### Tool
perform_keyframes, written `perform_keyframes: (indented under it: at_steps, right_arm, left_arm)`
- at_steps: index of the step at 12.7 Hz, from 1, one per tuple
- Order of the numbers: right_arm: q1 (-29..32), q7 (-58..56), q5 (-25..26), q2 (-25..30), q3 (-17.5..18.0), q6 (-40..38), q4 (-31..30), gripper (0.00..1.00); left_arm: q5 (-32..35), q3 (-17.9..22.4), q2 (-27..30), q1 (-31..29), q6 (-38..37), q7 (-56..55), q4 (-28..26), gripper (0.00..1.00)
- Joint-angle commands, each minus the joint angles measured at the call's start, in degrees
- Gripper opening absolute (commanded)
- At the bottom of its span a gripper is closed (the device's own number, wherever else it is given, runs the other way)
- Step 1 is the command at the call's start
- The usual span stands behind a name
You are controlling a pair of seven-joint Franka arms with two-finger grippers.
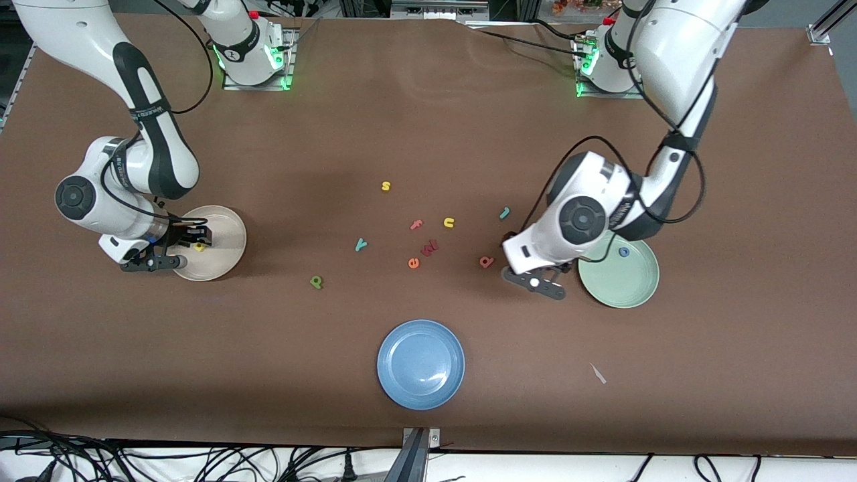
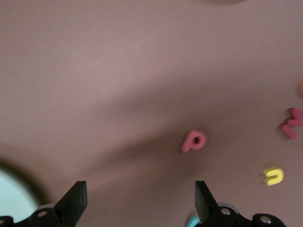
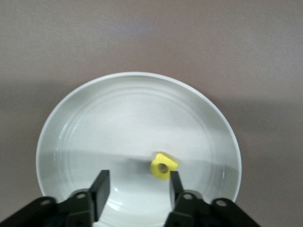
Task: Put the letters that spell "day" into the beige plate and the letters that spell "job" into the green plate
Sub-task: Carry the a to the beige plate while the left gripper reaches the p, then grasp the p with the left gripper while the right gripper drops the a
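Brown tabletop (image 1: 428, 120) fills the front view.

Round beige plate (image 1: 224, 231), left-centre of frame. Small yellow foam "d" (image 1: 199, 247) lies in it, under the right gripper (image 1: 191, 242). Right wrist view: fingers parted, "d" (image 3: 163, 166) between them, apparently not pinched; reads as a release in the right dish.

Round pale green plate (image 1: 619, 281), right-centre. Blue foam ring "o" (image 1: 624, 252) rests in it. Left gripper (image 1: 535, 278) hangs over bare table just beside that plate's rim, spread wide, nothing between the fingers. Left wrist view frames the red-pink foam "b" (image 2: 193, 140); likely its next pick.

Round blue plate (image 1: 420, 363), lower centre; not part of the task.

Loose letters mid-frame, on the table:
- "b" (image 1: 487, 262)
- teal "j" (image 1: 505, 213)
- teal "y" (image 1: 361, 244)
- dark green "a" (image 1: 316, 282)
- yellow "u" (image 1: 448, 222) and yellow "s" (image 1: 385, 186), not needed.
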State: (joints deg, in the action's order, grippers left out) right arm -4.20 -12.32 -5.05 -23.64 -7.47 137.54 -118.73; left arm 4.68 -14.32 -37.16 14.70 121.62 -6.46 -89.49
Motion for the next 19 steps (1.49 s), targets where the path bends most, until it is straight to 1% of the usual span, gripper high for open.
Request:
perform_keyframes:
  at_steps: [1, 3, 4, 5, 6, 7, 8, 9, 11, 12, 13, 15, 16, 17, 18, 19]
  right_arm:
    - [-0.81, -2.36, -0.84, 0.62, 0.7, -0.07, 2.08, 1.0]
    - [-1.6, -4.37, -0.92, -0.96, 3.94, -1.3, 5.86, 1.0]
    - [-1.6, -4.64, -0.75, -2.01, 5.17, -1.31, 7.44, 1.0]
    - [-1.6, -6.03, -0.75, -3.24, 6.32, -1.31, 9.2, 1.0]
    - [-1.6, -8.14, -0.75, -4.21, 7.55, -1.31, 10.87, 1.0]
    - [-1.77, -9.55, -0.66, -5.35, 8.51, -1.31, 12.63, 1.0]
    - [-2.3, -10.61, -0.66, -6.49, 9.66, -1.13, 14.03, 1.0]
    - [-3.09, -11.23, -0.31, -8.07, 9.93, -0.61, 15.35, 1.0]
    - [-5.28, -11.32, 2.49, -11.76, 9.93, -0.43, 20.09, 1.0]
    - [-6.6, -11.32, 3.81, -13.95, 9.93, -0.43, 22.81, 1.0]
    - [-7.48, -11.32, 4.08, -15.8, 9.93, -0.78, 25.01, 1.0]
    - [-9.32, -11.06, 4.18, -18.01, 9.93, -0.78, 26.79, 1.0]
    - [-10.29, -10.97, 4.26, -18.54, 9.93, -0.69, 26.79, 1.0]
    - [-11.08, -10.97, 5.05, -18.98, 9.93, -0.69, 26.79, 1.0]
    - [-11.7, -10.88, 5.92, -19.25, 9.93, -0.69, 26.79, 1.0]
    - [-12.49, -10.8, 6.8, -19.34, 9.93, -0.69, 26.79, 1.0]
  left_arm:
    - [-0.46, 0.52, -3.53, 2.86, 4.04, 1.19, 2.04, 1.0]
    - [-0.03, 0.61, -5.55, 4.62, 8.87, 1.19, 1.96, 1.0]
    - [2.15, 0.7, -6.34, 5.5, 10.55, 1.19, 1.52, 1.0]
    - [4.78, 0.61, -7.39, 5.6, 10.83, 1.19, 1.52, 1.0]
    - [5.94, 0.61, -7.67, 6.04, 10.83, 1.19, 1.52, 0.99]
    - [6.13, 0.61, -8.02, 6.48, 10.83, 1.19, 1.26, 0.97]
    - [6.22, 0.61, -8.11, 6.48, 10.83, 1.19, 1.17, 0.89]
    - [6.22, 0.7, -8.37, 6.74, 10.83, 1.19, 1.08, 0.79]
    - [6.13, 0.7, -9.24, 7.09, 10.83, 1.19, 1.08, 0.73]
    - [6.22, 0.7, -9.34, 7.1, 10.83, 1.1, 0.99, 0.69]
    - [6.48, 0.7, -9.69, 7.1, 10.83, 1.1, 0.99, 0.66]
    - [7.97, 0.7, -10.04, 7.1, 10.83, 0.67, 0.9, 0.64]
    - [8.15, 0.7, -10.22, 7.1, 10.83, 0.49, 0.9, 0.55]
    - [8.15, 0.7, -10.13, 7.01, 10.83, 0.49, 0.9, 0.36]
    - [8.15, 0.7, -10.04, 7.01, 10.74, 0.4, 0.9, 0.22]
    - [8.06, 0.7, -9.95, 6.92, 10.66, 0.31, 0.99, 0.11]
